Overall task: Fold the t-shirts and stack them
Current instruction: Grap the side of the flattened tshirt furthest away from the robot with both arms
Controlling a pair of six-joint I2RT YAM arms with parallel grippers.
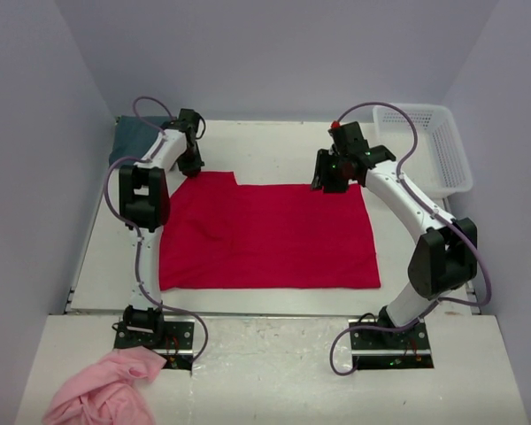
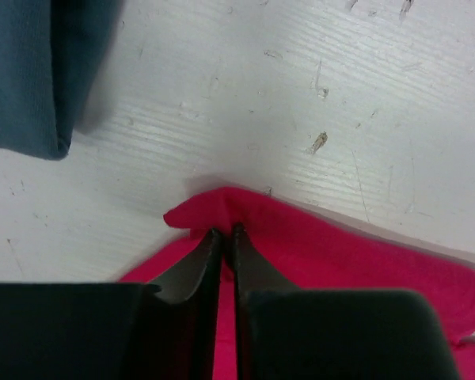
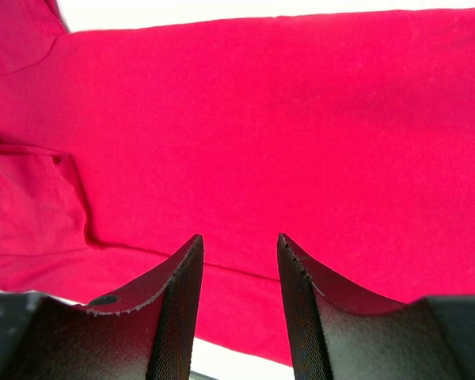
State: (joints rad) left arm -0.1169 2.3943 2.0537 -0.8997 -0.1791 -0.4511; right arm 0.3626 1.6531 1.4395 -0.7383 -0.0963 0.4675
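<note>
The red t-shirt [image 1: 265, 235] lies spread flat across the middle of the table. My left gripper [image 1: 192, 165] is at its far left corner. In the left wrist view the left gripper [image 2: 226, 231] is shut on a small raised fold of the red t-shirt [image 2: 317, 245]. My right gripper [image 1: 326, 184] hovers over the shirt's far right edge. Seen from the right wrist, the right gripper [image 3: 239, 237] is open, with only flat red t-shirt [image 3: 261, 119] below it. The teal t-shirt [image 1: 133, 137] lies folded at the back left, and the left wrist view shows this teal t-shirt [image 2: 32, 71] apart from the red one.
A white plastic basket [image 1: 425, 146] stands at the back right corner. A pink cloth [image 1: 102, 390] lies on the near ledge beside the left arm's base. Walls close in the table on three sides.
</note>
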